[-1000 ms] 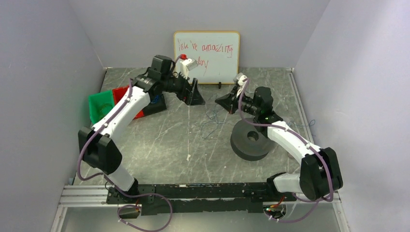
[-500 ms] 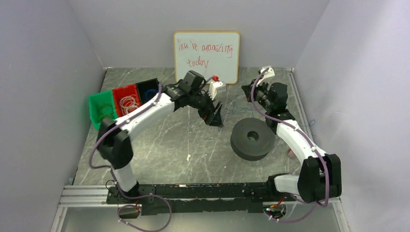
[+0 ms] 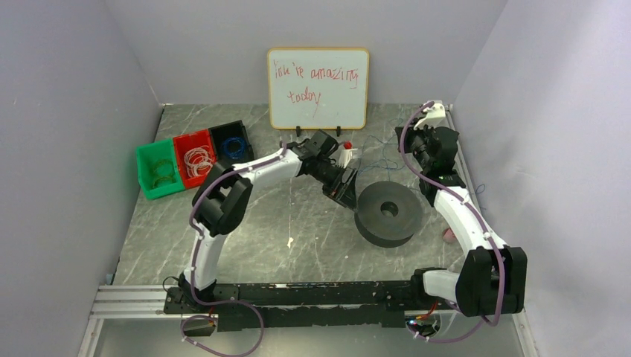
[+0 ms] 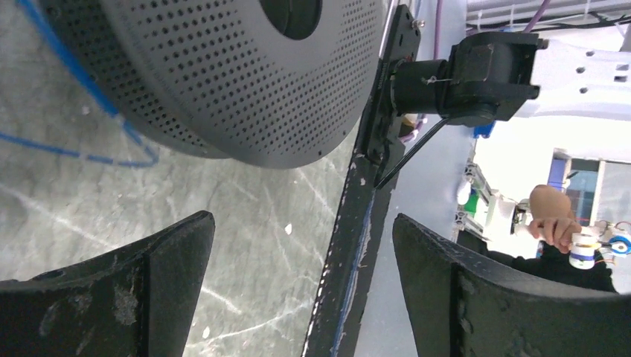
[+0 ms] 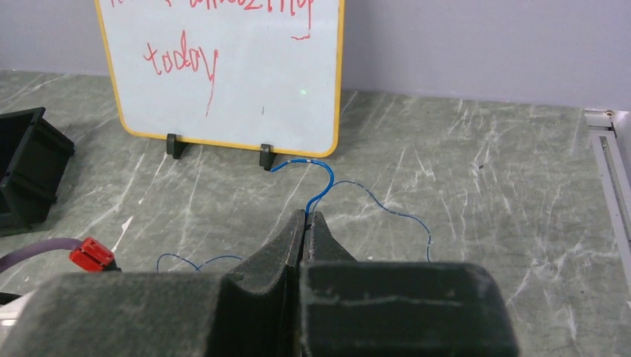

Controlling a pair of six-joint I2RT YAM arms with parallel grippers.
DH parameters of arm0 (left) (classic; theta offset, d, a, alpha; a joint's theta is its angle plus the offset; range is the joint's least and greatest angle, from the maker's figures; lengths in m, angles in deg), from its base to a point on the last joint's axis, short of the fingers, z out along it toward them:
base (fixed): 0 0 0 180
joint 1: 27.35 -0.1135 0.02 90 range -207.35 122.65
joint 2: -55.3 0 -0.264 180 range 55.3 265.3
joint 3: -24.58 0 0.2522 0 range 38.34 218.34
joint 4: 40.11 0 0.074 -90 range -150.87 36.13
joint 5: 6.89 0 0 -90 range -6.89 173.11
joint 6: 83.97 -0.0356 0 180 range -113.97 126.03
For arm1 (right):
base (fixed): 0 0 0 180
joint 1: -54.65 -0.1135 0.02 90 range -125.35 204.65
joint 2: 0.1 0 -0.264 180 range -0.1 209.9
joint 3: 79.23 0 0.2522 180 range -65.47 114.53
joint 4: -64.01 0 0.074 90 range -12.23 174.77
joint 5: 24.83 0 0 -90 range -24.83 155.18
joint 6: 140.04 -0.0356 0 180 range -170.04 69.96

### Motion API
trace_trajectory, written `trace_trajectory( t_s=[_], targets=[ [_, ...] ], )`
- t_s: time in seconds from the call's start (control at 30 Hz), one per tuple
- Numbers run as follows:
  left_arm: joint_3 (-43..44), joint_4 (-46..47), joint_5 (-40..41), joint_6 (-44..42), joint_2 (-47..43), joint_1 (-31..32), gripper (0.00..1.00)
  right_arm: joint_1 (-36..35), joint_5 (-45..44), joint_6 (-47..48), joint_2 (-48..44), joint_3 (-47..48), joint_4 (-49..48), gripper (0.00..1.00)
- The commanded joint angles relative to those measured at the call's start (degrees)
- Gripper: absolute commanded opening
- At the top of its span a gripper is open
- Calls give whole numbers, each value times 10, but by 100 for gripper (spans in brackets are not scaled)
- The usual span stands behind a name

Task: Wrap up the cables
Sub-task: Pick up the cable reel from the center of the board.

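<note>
One blue cable (image 5: 330,177), its end tight between tips of the right tool (image 5: 307,216).

My left arm reaches across the grey marbled table (image 3: 223,223), and the left tool (image 3: 344,192) is low, just beside the left rim of the dark grey round disc with a centre hole (image 3: 388,216). The right tool (image 3: 411,141) hangs near the far right corner. I see a thin blue cable (image 3: 381,159) between the disc and the white board with red writing (image 3: 318,88). The green plastic bin (image 3: 158,172), red plastic bin (image 3: 195,158) and black plastic bin (image 3: 231,141) stand in a row at the left.
</note>
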Motion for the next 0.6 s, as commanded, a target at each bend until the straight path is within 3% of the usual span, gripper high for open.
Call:
trace_trajectory(
  t_s=[0.0,0.57],
  targets=[
    [33,59,-43,65,18,11,94,5,-3,1,-13,11,-17,0],
    [62,144,-66,156,112,15,94,8,5,8,-14,11,-16,0]
  ],
)
